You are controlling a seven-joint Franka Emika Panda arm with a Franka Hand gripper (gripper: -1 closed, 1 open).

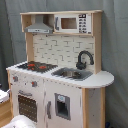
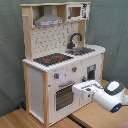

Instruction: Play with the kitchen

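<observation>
Kitchen [image 2: 55, 70]: white and light wood, black-red hob, black faucet; claw [image 2: 76, 89] state unclear.

Light wooden floor [image 2: 30, 119] of 2 boards meeting at a dark seam in the second exterior view, bearing the kitchen [image 2: 55, 70], upright on its white base, before a grey curtain [image 2: 10, 55].
</observation>
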